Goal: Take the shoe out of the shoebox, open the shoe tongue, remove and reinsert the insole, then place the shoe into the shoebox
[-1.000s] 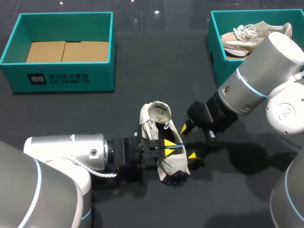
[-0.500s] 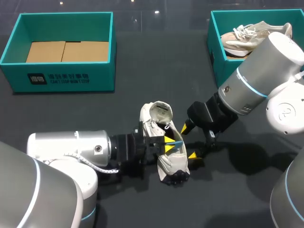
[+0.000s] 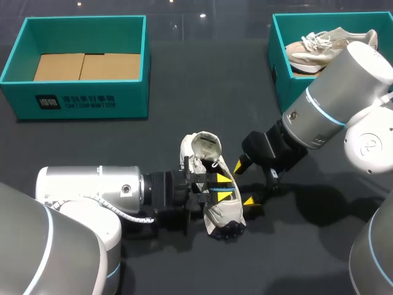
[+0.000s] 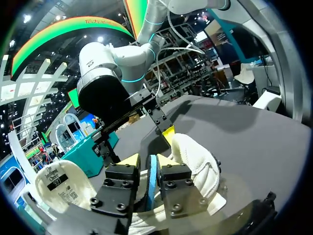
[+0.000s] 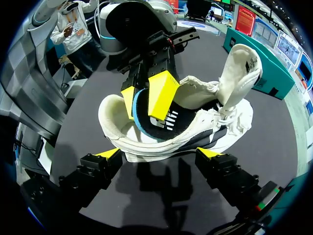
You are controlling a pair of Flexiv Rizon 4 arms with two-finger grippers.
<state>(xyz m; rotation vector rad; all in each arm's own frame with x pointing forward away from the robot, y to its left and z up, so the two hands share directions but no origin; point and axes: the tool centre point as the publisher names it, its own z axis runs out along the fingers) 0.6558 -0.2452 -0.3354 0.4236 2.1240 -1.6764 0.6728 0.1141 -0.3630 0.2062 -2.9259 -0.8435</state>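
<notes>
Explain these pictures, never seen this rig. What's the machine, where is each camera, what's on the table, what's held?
It is a robot with two arms at a dark table. The head view looks down from above and behind: the left arm comes in from the left, the right arm from the right. The two round pictures come from a camera on each wrist, looking out along that arm's yellow-tipped jaws.

On the table lies a white shoe. Farther back, the left teal box holds cardboard and the right teal box holds a second shoe.

The left jaws are shut on the blue-edged insole inside the white shoe. The right jaws are open beside that shoe, holding nothing.
</notes>
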